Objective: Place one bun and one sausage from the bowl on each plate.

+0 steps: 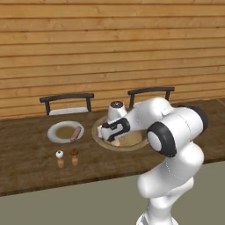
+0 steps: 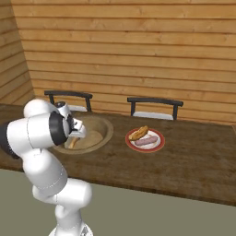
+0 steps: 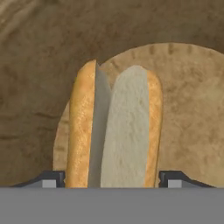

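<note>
A split pale bun (image 3: 116,131) with a golden crust lies lengthwise on the floor of the wooden bowl (image 1: 100,137) (image 2: 103,126) (image 3: 39,65). My gripper (image 3: 114,180) (image 1: 115,139) reaches down into the bowl and straddles the bun's near end. One fingertip (image 3: 54,179) is against the bun's left crust. The other fingertip (image 3: 175,179) stands a sliver off its right side, so the jaws are open around it. The greyish-white plate (image 1: 56,132) left of the bowl holds one sausage (image 1: 77,132). On the red-rimmed plate (image 2: 159,144) right of the bowl lie a bun (image 2: 138,133) and a sausage (image 2: 147,141).
Two small shakers (image 1: 59,159) (image 1: 74,157) stand on the wooden table (image 1: 26,167) in front of the greyish plate. Two dark chairs (image 1: 66,99) (image 1: 151,92) stand behind the table against a wooden plank wall.
</note>
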### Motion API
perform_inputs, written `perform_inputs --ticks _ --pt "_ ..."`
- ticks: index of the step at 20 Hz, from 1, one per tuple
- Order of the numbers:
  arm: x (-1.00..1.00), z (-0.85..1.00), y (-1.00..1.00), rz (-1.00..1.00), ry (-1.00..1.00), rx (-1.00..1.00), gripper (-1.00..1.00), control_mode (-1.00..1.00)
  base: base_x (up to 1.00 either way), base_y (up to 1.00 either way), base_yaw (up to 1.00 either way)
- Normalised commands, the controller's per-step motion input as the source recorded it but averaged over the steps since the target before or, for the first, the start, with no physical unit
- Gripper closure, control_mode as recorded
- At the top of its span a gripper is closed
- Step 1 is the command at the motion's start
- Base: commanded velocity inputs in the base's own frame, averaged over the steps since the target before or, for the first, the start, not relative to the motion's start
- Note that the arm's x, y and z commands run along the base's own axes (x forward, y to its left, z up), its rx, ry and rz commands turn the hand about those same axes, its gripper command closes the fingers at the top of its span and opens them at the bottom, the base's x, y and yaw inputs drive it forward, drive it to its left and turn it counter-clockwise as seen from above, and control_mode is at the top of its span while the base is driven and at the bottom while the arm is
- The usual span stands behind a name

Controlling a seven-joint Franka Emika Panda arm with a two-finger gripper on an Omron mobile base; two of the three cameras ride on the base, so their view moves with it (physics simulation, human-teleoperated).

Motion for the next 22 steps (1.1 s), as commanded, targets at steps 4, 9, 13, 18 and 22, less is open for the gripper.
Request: perform_inputs --ticks 4,9,13,18,22 --pt "0.00 0.02 0.00 -0.02 -0.03 -0.01 1.00 -1.00 0.00 0.00 0.00" --pt "0.14 0.93 0.04 -0.15 -0.05 0.00 1.00 -1.00 0.00 0.00 0.00" --pt "0.48 1.00 0.57 -0.05 -0.14 0.13 1.00 -1.00 0.00 0.00 0.00" --pt "0.82 0.32 0.99 -0.01 -0.11 0.26 1.00 -1.00 0.00 0.00 0.00" --pt "0.61 -0.09 1.00 0.00 -0.01 0.21 1.00 -1.00 0.00 0.00 0.00"
